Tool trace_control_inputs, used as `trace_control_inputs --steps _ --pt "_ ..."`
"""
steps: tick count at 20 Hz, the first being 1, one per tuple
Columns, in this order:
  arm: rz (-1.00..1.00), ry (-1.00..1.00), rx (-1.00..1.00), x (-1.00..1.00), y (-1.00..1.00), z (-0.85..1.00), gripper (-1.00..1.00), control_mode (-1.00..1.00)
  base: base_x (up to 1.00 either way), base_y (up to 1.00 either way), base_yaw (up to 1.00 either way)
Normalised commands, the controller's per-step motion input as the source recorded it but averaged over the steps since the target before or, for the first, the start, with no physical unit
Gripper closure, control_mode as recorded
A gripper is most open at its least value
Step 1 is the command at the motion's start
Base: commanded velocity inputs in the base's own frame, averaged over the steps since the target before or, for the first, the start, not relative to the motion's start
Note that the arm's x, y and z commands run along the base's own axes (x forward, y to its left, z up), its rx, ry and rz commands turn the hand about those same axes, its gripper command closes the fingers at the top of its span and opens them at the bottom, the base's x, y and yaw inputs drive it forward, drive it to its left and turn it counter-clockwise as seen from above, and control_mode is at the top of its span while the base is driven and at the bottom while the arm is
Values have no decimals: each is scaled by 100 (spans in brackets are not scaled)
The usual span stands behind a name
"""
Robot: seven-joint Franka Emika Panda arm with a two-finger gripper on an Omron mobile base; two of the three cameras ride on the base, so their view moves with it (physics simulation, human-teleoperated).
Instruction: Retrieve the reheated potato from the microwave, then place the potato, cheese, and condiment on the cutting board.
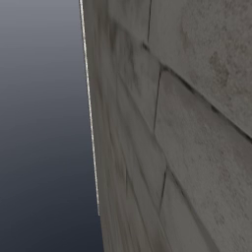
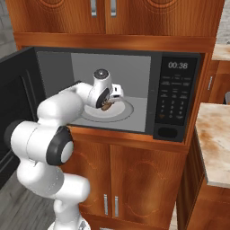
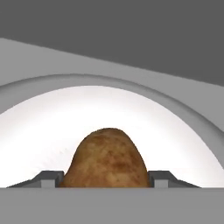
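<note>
The potato (image 3: 107, 159), a rounded tan-brown lump, lies on the white turntable plate (image 3: 52, 127) inside the microwave (image 2: 179, 90). My gripper (image 3: 107, 179) is down around it, and the dark fingertips (image 3: 51, 177) sit against its left and right sides. From the right base view, my arm reaches through the open microwave door, with the gripper (image 2: 108, 104) over the potato (image 2: 106, 107) at the middle of the plate (image 2: 128, 109). The cheese, condiment and cutting board are out of view.
The microwave door (image 2: 15, 112) hangs open to the left, close beside my arm. Wooden cabinets (image 2: 134, 179) stand below and above the oven. A stone counter (image 2: 215, 139) runs at the right. A grey tiled wall (image 1: 187, 123) is close in the left base view.
</note>
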Motion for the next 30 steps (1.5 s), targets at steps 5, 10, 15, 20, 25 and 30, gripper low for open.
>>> trace_control_inputs --steps 5,10,15,20,25,30 --pt "-1 -5 10 -49 -13 9 100 -100 0 0 0" --pt "0 -2 4 -61 -6 33 100 -100 0 0 0" --pt "0 0 0 -63 -3 50 100 -100 0 0 0" --pt "0 0 0 -84 -8 27 100 -100 0 0 0" --pt "0 0 0 -85 -1 14 100 -100 0 0 0" --pt "-3 2 0 -80 0 9 100 -100 0 0 0"
